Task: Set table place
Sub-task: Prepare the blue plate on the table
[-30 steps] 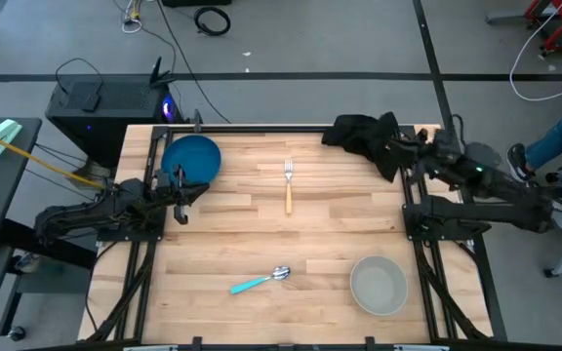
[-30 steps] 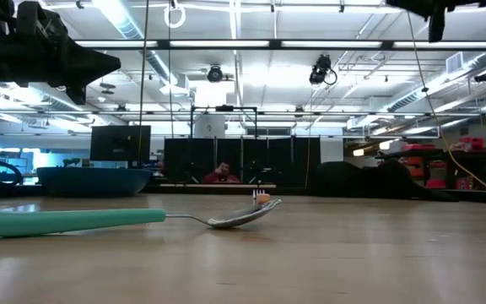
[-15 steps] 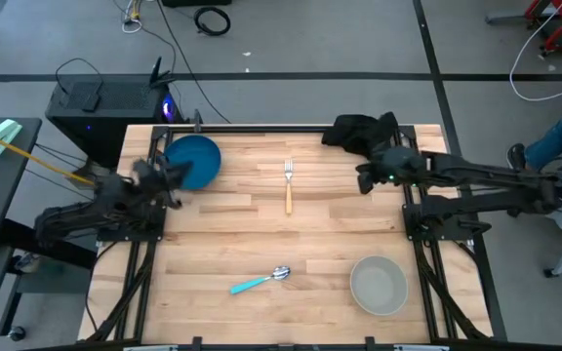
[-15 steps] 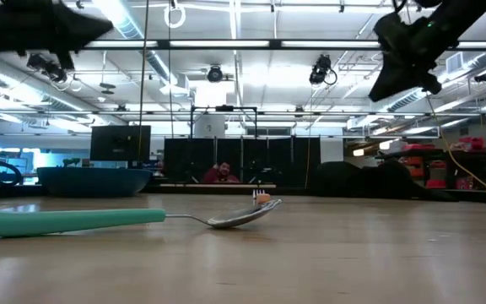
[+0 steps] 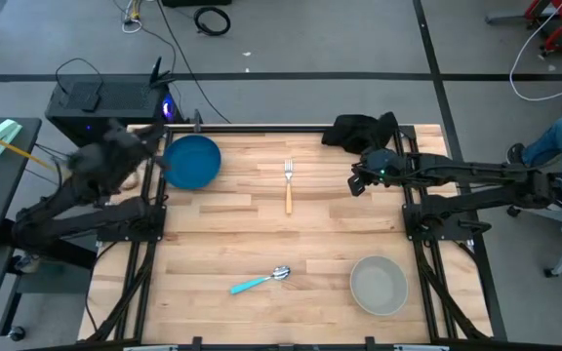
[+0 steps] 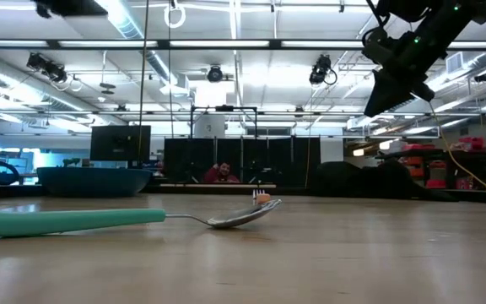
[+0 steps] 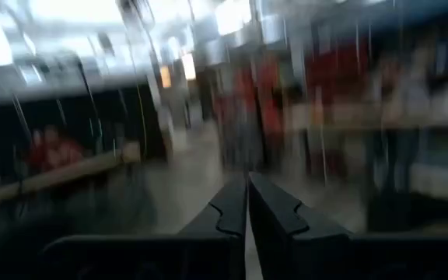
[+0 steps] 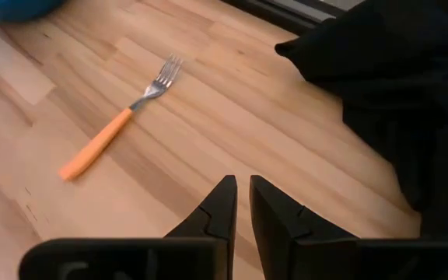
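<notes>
The right gripper (image 5: pixel 357 181), fingers nearly together, is held at three o'clock of the orange-handled fork (image 5: pixel 288 185); the left gripper (image 7: pixel 246 204) is closed too.

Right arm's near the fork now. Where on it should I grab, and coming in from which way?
Grip the orange-handled metal fork at mid-handle, descending from above, tool fingers straddling the handle's width. It lies flat on the light wooden plank table, tines toward the far edge, with open wood all around. The handle looks thicker than the neck. The right tool, nearly shut, would need opening first.
</notes>
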{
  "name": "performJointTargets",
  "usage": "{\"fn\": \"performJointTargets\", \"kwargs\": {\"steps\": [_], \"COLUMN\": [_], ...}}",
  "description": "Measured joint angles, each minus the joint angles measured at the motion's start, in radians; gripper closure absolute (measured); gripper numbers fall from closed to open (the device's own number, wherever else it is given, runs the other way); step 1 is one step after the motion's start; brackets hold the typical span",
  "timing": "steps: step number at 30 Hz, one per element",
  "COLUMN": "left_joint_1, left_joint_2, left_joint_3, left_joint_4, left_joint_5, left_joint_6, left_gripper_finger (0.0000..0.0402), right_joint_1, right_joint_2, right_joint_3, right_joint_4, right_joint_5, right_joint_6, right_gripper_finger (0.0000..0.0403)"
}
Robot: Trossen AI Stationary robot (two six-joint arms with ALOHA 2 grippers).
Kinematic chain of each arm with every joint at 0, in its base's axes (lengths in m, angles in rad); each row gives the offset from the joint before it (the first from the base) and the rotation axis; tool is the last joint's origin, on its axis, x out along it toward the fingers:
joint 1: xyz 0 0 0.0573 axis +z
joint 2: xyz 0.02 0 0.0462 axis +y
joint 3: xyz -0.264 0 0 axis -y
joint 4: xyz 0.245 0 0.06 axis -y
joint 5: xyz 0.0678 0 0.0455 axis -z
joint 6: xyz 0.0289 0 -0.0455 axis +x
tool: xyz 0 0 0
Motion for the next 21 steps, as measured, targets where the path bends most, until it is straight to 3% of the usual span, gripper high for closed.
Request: {"fn": "performJointTargets", "kwargs": {"steps": [3, 5, 10, 12, 15, 21], "left_joint_1": [0.068, 0.141, 0.361, 0.436, 0.524, 0.638], "left_joint_2": [0.166, 0.273, 0.516, 0.598, 0.704, 0.895], "left_joint_3": [0.096, 0.14, 0.204, 0.219, 0.227, 0.227], "left_joint_4": [-0.223, -0.339, -0.469, -0.484, -0.516, -0.601], "left_joint_5": [0.075, 0.184, 0.628, 0.729, 0.728, 0.6], "left_joint_6": [-0.094, -0.141, -0.164, -0.131, -0.087, 0.007], "left_gripper_finger": [0.0387, 0.0388, 0.0381, 0.0374, 0.0363, 0.0346], "right_joint_1": [0.009, 0.026, 0.138, 0.198, 0.265, 0.318], "right_joint_2": [-0.003, -0.003, -0.003, -0.004, -0.011, -0.014], "right_joint_3": [0.0, 0.0, 0.0, 0.0, 0.0, 0.0], "right_joint_4": [0.017, 0.032, 0.11, 0.162, 0.199, 0.185], "right_joint_5": [0.001, 0.0, -0.025, -0.03, -0.029, -0.029], "right_joint_6": [-0.025, -0.055, -0.27, -0.336, -0.418, -0.43], "right_gripper_finger": [0.0357, 0.0357, 0.0357, 0.0357, 0.0357, 0.0357]}}
